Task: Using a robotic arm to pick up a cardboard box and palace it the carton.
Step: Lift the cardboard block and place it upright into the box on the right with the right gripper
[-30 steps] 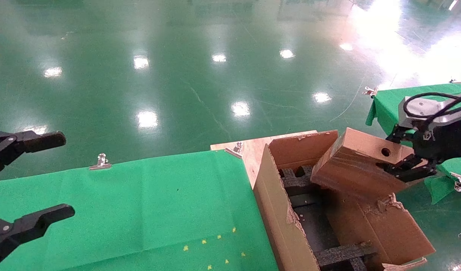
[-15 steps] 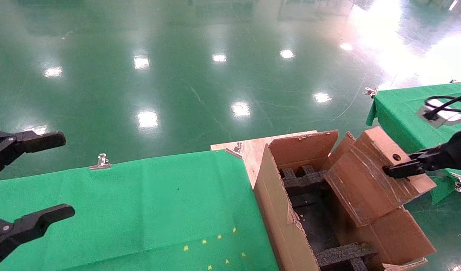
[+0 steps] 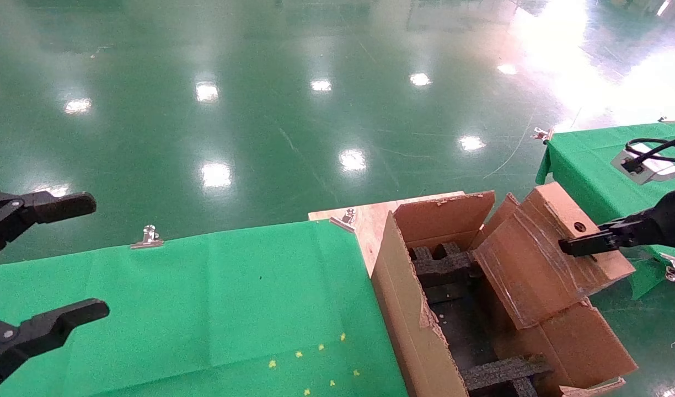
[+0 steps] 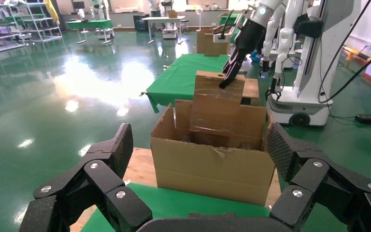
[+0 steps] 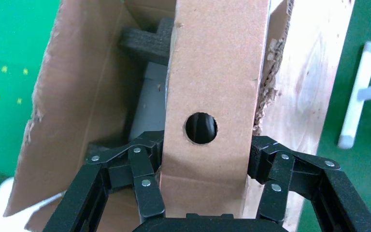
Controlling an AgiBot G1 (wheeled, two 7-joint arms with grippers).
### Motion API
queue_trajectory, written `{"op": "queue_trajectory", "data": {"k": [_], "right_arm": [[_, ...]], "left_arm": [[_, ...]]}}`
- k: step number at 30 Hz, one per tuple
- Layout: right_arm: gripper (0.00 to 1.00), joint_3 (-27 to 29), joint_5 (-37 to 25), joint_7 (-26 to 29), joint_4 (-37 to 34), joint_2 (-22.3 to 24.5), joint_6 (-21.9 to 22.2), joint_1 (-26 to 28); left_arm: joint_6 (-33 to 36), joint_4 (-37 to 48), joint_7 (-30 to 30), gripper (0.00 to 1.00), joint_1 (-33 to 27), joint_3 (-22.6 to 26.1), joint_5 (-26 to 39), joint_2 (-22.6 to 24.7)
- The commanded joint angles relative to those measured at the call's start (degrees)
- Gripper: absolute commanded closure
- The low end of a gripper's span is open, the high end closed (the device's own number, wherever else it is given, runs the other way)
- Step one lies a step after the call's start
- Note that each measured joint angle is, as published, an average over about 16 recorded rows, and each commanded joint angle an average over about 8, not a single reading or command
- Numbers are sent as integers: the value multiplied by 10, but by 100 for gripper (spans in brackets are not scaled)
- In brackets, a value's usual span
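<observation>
Right gripper (image 5: 203, 186) clamping cardboard box (image 3: 541, 259) (unlabelled) over carton (image 3: 420, 325), left gripper (image 4: 200, 183) wide open

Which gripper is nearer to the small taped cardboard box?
Right. The right gripper is clamped on the cardboard box above the carton; the left gripper sits open far across the green table.

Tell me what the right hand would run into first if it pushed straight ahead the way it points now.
Likely the carton: the right hand grips the cardboard box, pointing into the opening, with black foam just beyond. Depth is unclear.
</observation>
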Motion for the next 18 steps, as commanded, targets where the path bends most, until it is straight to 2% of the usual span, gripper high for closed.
{"op": "queue_trajectory", "data": {"k": [1,18], "right_arm": [[100,0,2,9,-2,-2,8,-6],[100,-27,-24,119,83,4,111,-70]], "left_arm": [[0,0,0,0,0,0,0,0],[0,0,0,0,0,0,0,0]]}}
